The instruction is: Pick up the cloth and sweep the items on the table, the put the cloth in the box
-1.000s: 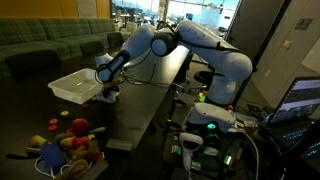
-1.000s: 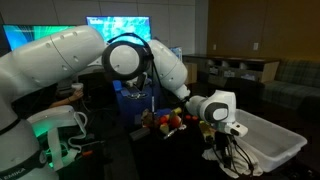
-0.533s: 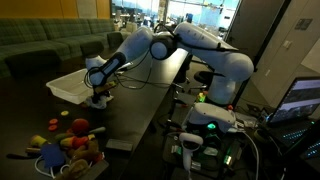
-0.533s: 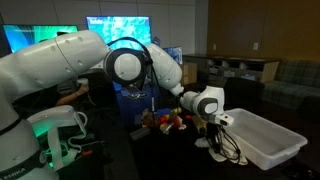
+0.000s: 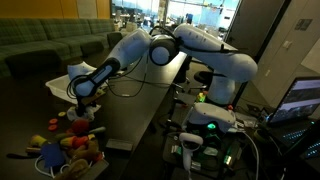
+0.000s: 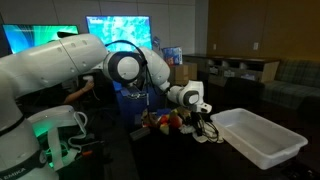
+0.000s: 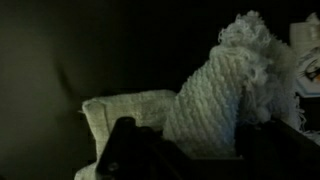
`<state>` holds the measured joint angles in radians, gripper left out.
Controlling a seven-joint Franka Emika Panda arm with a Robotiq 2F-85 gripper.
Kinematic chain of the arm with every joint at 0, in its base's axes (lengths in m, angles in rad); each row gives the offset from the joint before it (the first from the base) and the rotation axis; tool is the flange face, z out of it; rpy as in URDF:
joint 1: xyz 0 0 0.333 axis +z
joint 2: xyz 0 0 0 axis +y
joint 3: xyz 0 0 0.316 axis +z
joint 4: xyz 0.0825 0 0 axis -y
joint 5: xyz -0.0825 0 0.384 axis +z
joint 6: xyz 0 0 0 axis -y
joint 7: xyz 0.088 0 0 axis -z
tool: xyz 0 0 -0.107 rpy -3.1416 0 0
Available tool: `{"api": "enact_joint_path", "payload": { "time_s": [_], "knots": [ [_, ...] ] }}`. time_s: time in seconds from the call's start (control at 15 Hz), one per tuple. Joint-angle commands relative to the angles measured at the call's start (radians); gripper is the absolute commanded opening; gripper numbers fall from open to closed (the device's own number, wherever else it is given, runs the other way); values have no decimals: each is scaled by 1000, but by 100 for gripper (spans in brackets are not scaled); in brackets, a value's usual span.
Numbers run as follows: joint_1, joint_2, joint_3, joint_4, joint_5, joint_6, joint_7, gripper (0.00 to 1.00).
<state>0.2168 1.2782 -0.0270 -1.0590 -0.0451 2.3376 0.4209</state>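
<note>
My gripper (image 5: 86,92) is shut on the white knitted cloth (image 7: 218,98) and holds it low over the near end of the dark table (image 5: 135,105). In the wrist view the cloth bunches up between my dark fingers (image 7: 124,152), with a flat fold trailing left. In an exterior view my gripper (image 6: 197,103) stands left of the white box (image 6: 262,136), apart from it, with the cloth (image 6: 207,136) hanging under it. The box (image 5: 62,79) is partly hidden behind my arm. Small items on the table are too dark to make out.
A pile of colourful toys (image 5: 68,142) (image 6: 163,122) lies on the table near its end; it also shows behind my gripper. Green sofas (image 5: 50,40) stand behind. A stand with cables and a green light (image 5: 205,128) sits beside the table.
My gripper has moved with the cloth along the table, away from the white box and toward the table's end by the toy pile. The box has stayed put.
</note>
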Motion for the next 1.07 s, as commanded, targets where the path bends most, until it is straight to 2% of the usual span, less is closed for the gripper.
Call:
{"api": "enact_joint_path", "payload": {
  "time_s": [0.0,0.33,0.47,0.73,1.0],
  "knots": [
    [47,50,19,88,13,-11,-31,1],
    [93,45,23,85,8,-9,-46,1],
    [80,13,29,38,3,-6,-66,1],
    [53,-23,-6,-39,-5,-5,-59,0],
    [-4,-91,-35,-168,-4,-13,-63,0]
  ]
}}
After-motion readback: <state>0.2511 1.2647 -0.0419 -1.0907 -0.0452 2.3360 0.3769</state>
